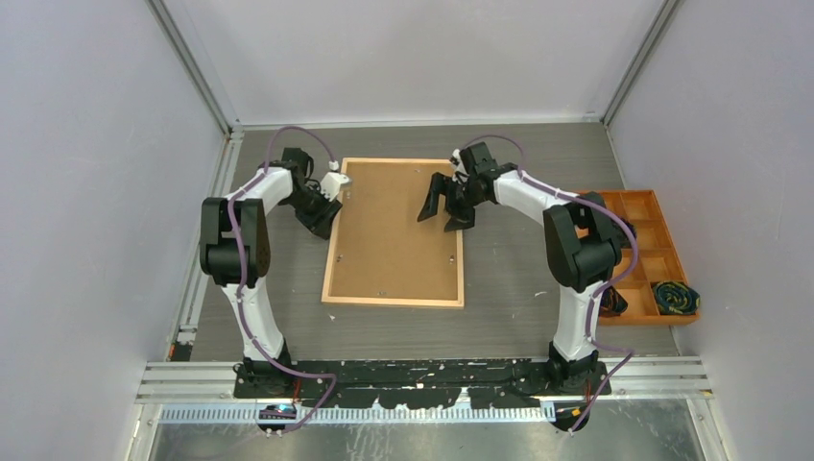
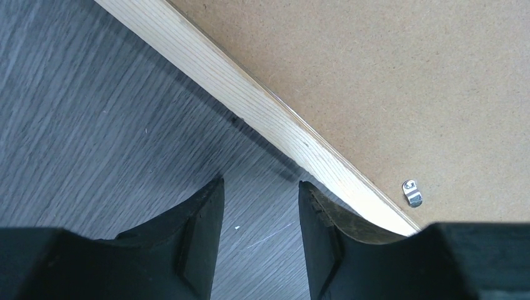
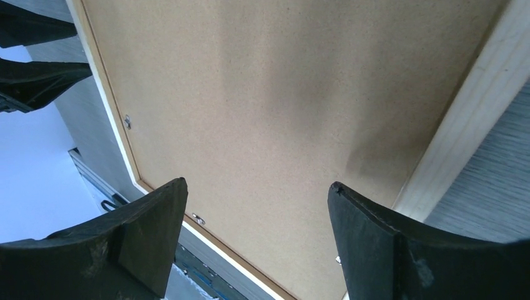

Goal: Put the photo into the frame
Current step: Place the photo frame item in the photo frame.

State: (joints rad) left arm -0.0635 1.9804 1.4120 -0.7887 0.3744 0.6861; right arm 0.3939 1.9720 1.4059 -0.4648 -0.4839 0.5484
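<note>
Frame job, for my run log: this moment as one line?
thin light-wood rectangular frame: face down | photo: brown board back up, inside frame | left gripper: open, at frame's left edge | right gripper: open, above board

Pale grained-wood frame (photo back matt fibreboard)

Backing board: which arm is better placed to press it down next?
Probably right: the right gripper hangs open over the board, while the left gripper sits at the frame's left edge, partly over table.
</note>
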